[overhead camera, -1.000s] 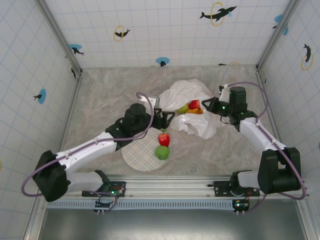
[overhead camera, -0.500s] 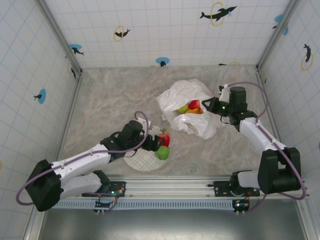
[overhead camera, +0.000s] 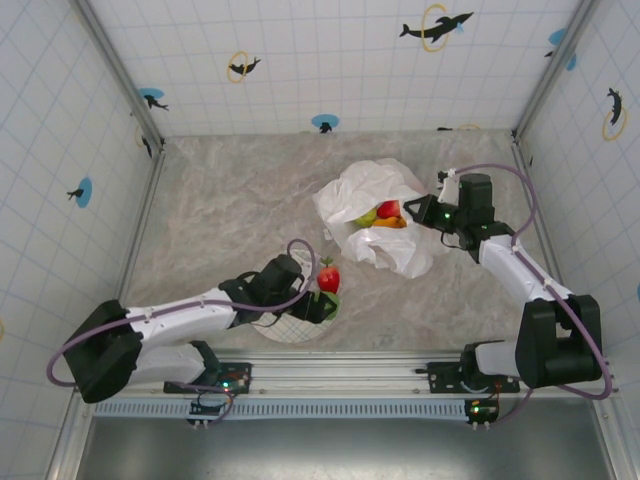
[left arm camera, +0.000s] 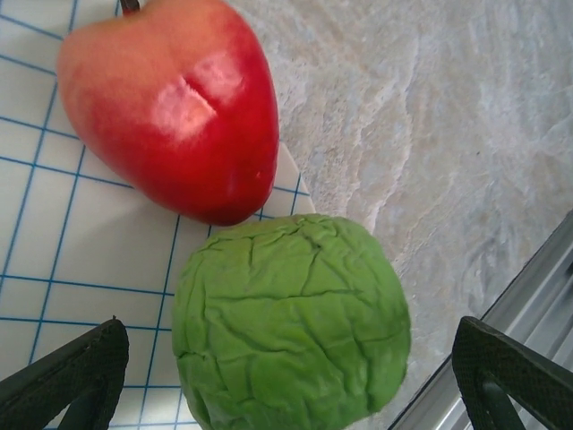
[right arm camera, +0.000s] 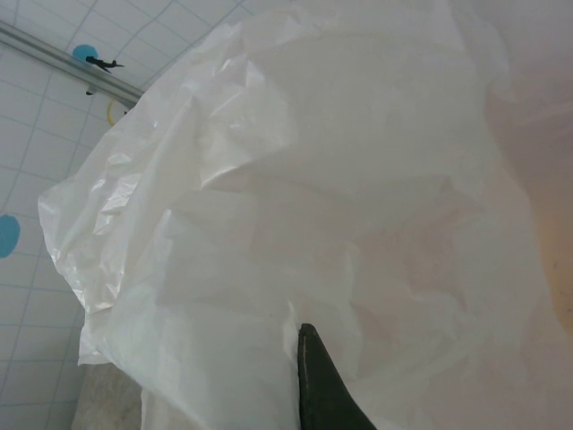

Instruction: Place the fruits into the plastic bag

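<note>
Left wrist: end effector (left arm camera: 286, 376) splayed around green toy (left arm camera: 291, 313)

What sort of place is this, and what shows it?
Likely a robot training cell: two arms bolted to a rail, grid-tiled walls with dolphin stickers, toy fruits on a plate.

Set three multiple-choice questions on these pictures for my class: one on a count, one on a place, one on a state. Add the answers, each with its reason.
1. How many fruits lie on the plate, outside the plastic bag?
A one; B two; C four.
2. Where is the green fruit?
A in the plastic bag; B on the plate, beside the red fruit; C held in the air.
3. The left pincer is:
A shut on the red fruit; B shut and empty; C open, astride the green fruit.

Answers: 1 B, one red and one green; 2 B, the grid lies under it; 3 C, the fingers stand apart on either side.
</note>
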### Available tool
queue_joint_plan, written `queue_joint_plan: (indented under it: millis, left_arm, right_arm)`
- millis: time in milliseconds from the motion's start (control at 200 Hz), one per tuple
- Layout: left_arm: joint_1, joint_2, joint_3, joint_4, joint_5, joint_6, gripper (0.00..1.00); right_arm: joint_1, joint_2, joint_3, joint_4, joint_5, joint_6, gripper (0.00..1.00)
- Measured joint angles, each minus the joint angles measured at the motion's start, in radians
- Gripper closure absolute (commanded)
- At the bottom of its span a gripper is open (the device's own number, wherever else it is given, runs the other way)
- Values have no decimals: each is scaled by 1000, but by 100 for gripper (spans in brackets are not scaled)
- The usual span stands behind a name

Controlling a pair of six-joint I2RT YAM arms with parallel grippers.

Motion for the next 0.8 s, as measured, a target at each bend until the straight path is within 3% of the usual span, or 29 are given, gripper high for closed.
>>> queue_joint_plan:
  millis: [561, 801]
  left_arm:
    - [-18, 97, 0, 66, -1, -26, 33]
    - [-18, 61, 0, 16, -41, -18, 39]
  right_arm:
    - [0, 0, 0, -2, 0, -17, 100]
    - [0, 0, 0, -2, 1, -21, 100]
